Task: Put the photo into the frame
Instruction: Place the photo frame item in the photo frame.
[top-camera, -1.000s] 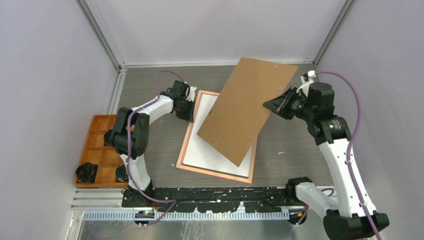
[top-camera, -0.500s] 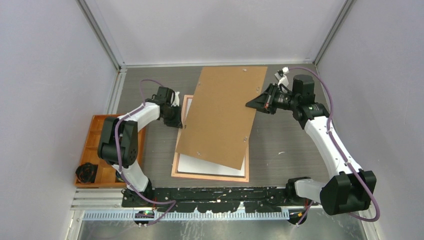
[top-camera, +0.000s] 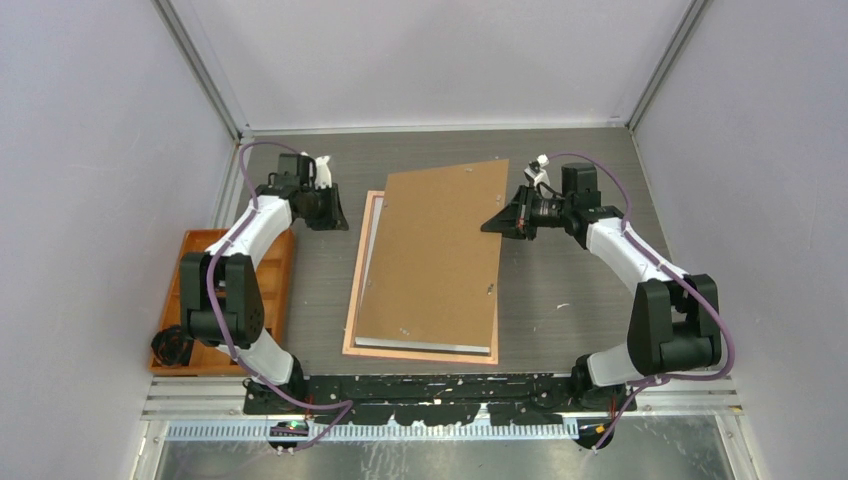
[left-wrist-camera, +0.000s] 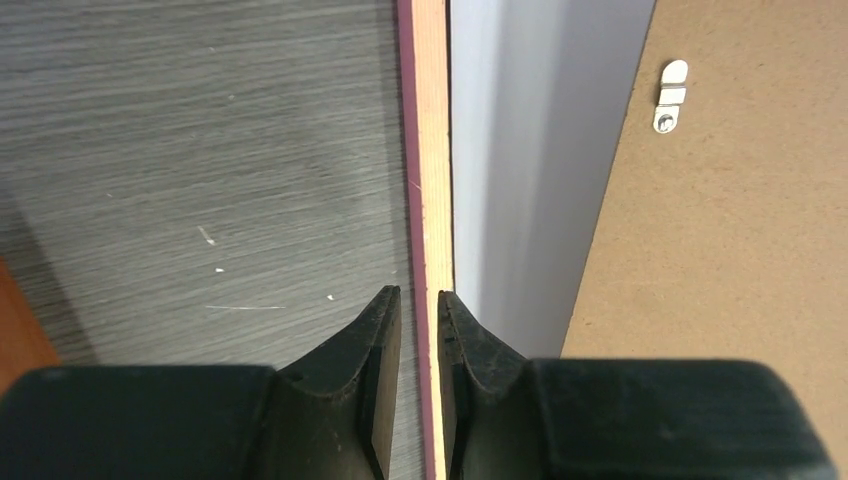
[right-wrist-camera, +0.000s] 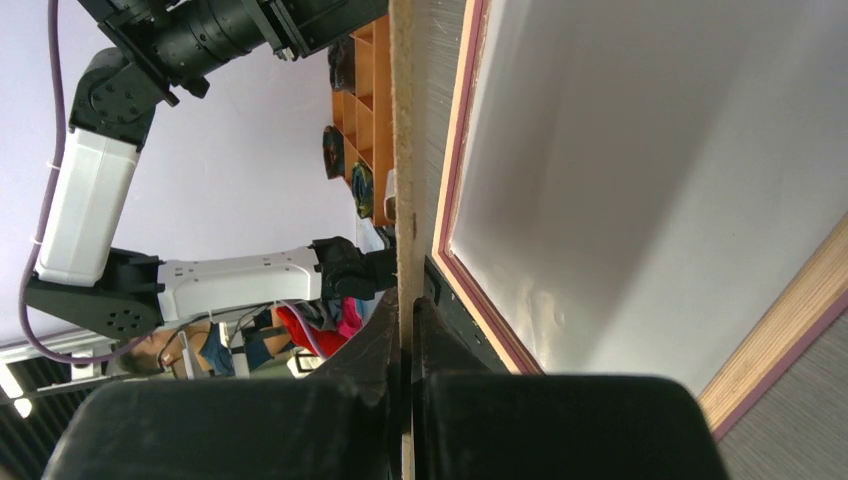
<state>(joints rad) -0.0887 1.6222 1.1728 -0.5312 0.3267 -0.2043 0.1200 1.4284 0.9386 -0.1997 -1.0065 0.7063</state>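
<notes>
The frame (top-camera: 420, 350) lies back-up on the table, its light wood border showing. The photo (top-camera: 367, 270) lies in it white back up, mostly covered; the back also shows in the left wrist view (left-wrist-camera: 510, 150) and the right wrist view (right-wrist-camera: 620, 180). My right gripper (top-camera: 500, 222) is shut on the right edge of the brown backing board (top-camera: 435, 250), holding it tilted over the frame; the board is edge-on between the jaws (right-wrist-camera: 406, 320). My left gripper (top-camera: 338, 215) sits at the frame's upper left, jaws a narrow gap apart (left-wrist-camera: 420, 300), with the frame's left border (left-wrist-camera: 430, 150) seen through the gap.
An orange compartment tray (top-camera: 200, 290) with dark items stands at the left table edge. A metal turn clip (left-wrist-camera: 672, 95) sits on the backing board. Grey walls close the back and both sides.
The right gripper swung the backing board left and down until it nearly squares over the frame. The left gripper drew back left and away from the frame's edge.
</notes>
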